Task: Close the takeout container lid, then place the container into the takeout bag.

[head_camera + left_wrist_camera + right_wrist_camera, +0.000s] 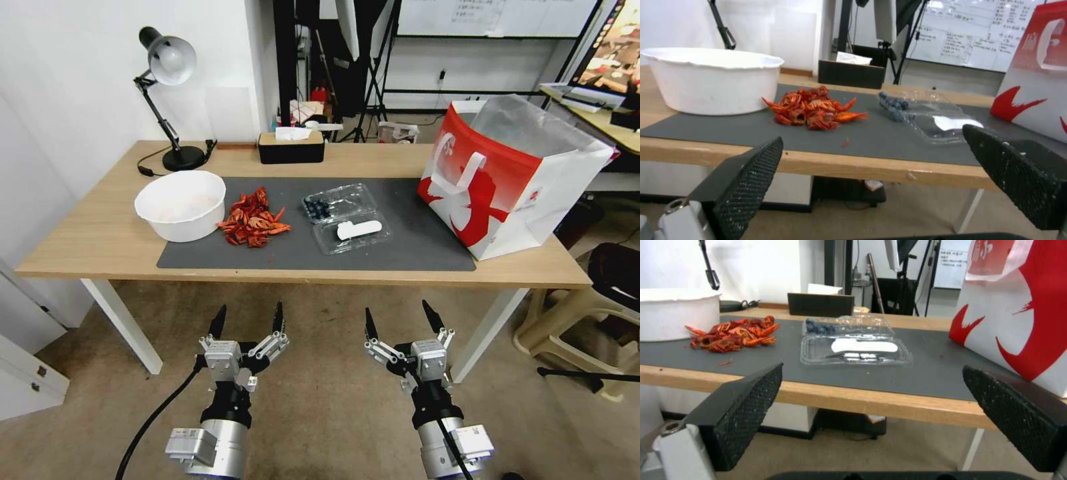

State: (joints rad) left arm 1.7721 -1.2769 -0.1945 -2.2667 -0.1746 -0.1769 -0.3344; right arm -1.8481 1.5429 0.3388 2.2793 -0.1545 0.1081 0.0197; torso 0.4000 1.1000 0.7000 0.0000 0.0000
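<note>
Beyond both parted, empty jaws, the table [100, 240] carries the takeout bag [507, 180] ahead-right of the right gripper [403, 319], mouth open for loading, the takeout container [345, 217] nearer the right gripper, lid [353, 233] flat, awaiting closing.

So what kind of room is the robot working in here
Probably a lab or studio set up for recording: a whiteboard and light stands stand behind the wooden table, and a desk lamp sits on it.
</note>
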